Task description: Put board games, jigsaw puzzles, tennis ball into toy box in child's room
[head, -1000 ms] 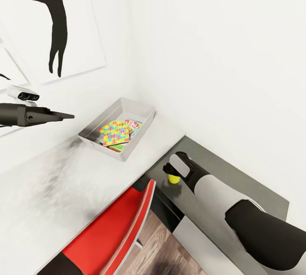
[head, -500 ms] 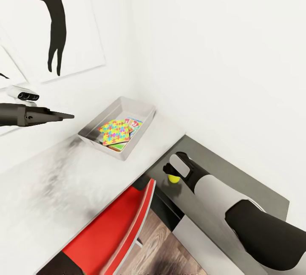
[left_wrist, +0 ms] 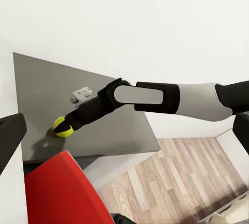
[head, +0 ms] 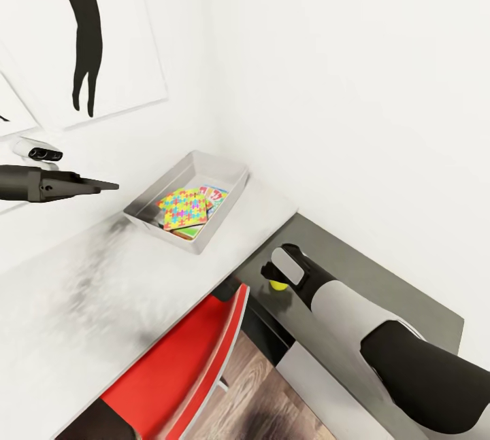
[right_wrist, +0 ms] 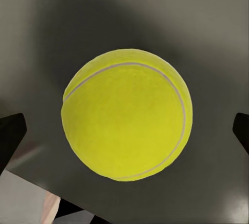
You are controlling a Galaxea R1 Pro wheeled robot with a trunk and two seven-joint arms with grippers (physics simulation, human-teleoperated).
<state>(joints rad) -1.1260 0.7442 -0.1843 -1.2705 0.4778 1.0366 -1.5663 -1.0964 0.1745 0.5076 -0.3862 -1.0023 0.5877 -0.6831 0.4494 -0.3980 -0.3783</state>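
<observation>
The yellow-green tennis ball (head: 278, 285) (right_wrist: 127, 115) lies on the lower dark grey section of the table (head: 367, 277). My right gripper (head: 275, 278) (left_wrist: 63, 128) is down over it and open. One dark fingertip (right_wrist: 10, 133) stands on each side of the ball with a gap to it. The pale grey toy box (head: 204, 169) sits in the corner on the pale table top. In it a jigsaw puzzle (head: 184, 212) lies on top of a printed board game (head: 216, 195). My left gripper (head: 102, 186) hangs open in the air to the left of the toy box.
A red chair (head: 184, 365) is pushed in under the table's near edge, beside my right arm. White walls close off the corner behind the toy box. A black silhouette picture (head: 82, 32) hangs on the left wall. Wood-plank floor (left_wrist: 192, 177) lies below.
The whole picture has shifted a little, so the camera moved. Both arms hold their places. Slightly less of the tennis ball shows under my right gripper.
</observation>
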